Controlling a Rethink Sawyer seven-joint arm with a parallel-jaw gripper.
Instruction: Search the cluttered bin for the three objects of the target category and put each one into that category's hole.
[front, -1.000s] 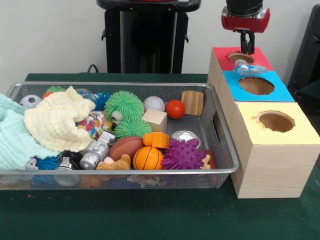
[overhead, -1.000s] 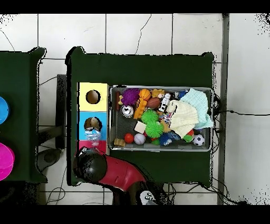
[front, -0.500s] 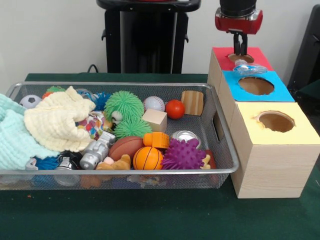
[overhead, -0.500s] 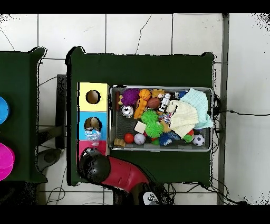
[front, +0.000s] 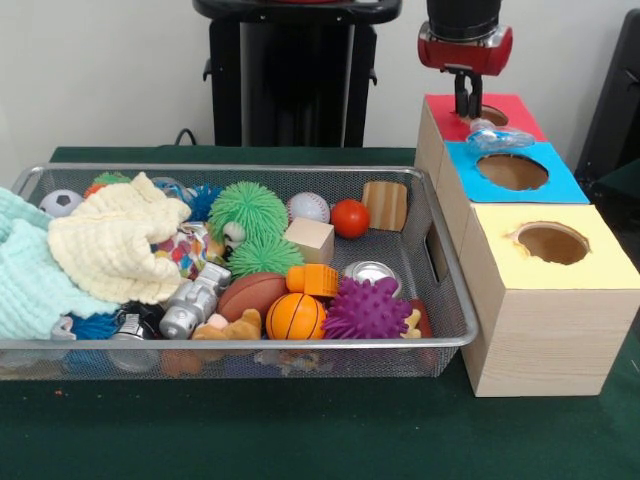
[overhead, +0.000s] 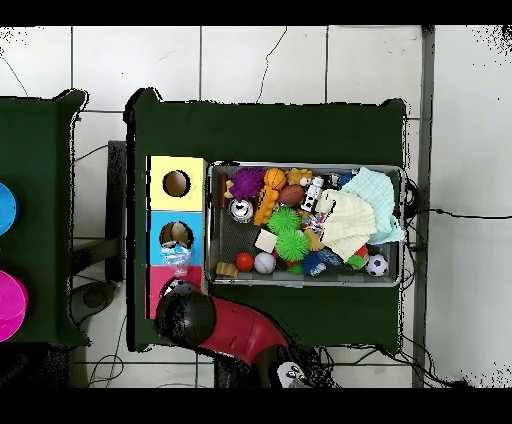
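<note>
The wire mesh bin (front: 240, 344) fills the left and middle of the front view, packed with toys; it also shows in the overhead view (overhead: 305, 283). One crushed clear plastic bottle lies on top of the wooden boxes, at the seam between the red top (front: 520, 108) and the blue top (front: 565, 186), beside the blue hole (front: 512, 171). It shows in the overhead view (overhead: 176, 257) too. My gripper (front: 467, 103) hangs over the left part of the red top, left of the bottle, closed and empty.
A yellow-topped box (front: 600, 268) with its hole (front: 552, 242) stands nearest the camera. The bin holds pale cloths (front: 105, 245), spiky balls (front: 368, 310), a basketball (front: 294, 316), wooden blocks (front: 309, 239) and a silver can (front: 372, 272). The arm's head (overhead: 185, 312) covers the red top from above.
My gripper has moved left and slightly down over the red top, away from the bottle. The bottle has stayed where it lay.
</note>
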